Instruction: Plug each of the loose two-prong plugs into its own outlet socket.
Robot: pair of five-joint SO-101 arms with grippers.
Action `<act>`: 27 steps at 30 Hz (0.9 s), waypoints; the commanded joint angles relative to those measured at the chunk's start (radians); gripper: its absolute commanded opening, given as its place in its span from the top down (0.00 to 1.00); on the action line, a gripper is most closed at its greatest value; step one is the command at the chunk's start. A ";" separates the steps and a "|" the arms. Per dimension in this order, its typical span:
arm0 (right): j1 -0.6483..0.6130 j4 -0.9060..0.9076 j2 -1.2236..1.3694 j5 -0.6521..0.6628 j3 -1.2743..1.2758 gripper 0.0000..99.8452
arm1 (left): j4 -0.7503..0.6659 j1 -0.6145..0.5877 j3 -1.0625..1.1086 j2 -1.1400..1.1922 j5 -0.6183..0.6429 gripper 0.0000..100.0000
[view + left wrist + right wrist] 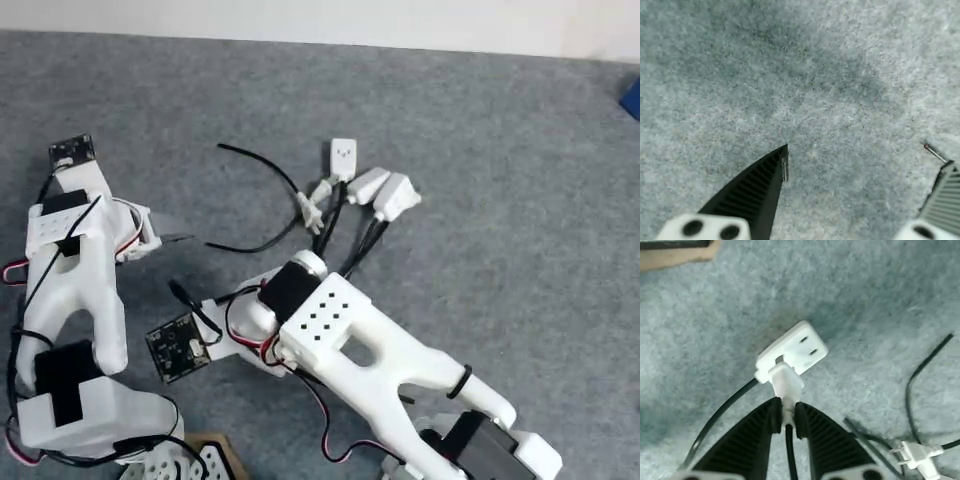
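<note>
Right pincer (786, 415): black ribbed fingers nearly shut, clamped on the black cord (788, 440) just behind a white plug (785, 380).
Plug: its nose touches the edge of a white socket (800, 347); whether the prongs are seated cannot be told.
Socket: lies flat on grey carpet (880, 300), with two slots showing on its upper face.
Loose plug (912, 454): white, two prongs bare, lies on the carpet apart from the pincer, with thin black cords near it. In the high view it lies (312, 208) just beside a cluster of white sockets (368, 183).
Left pincer (865, 160): fingers spread wide, holding nothing, above bare carpet, well apart from the plugs.
</note>
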 commanded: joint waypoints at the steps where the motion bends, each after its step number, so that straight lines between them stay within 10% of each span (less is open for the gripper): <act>1: 0.018 -0.051 -0.004 0.011 0.012 0.99 | -0.015 -0.013 -0.008 -0.002 0.003 0.56; 27: 0.042 0.015 -0.016 0.044 0.054 0.99 | -0.015 -0.077 -0.028 0.004 0.074 0.56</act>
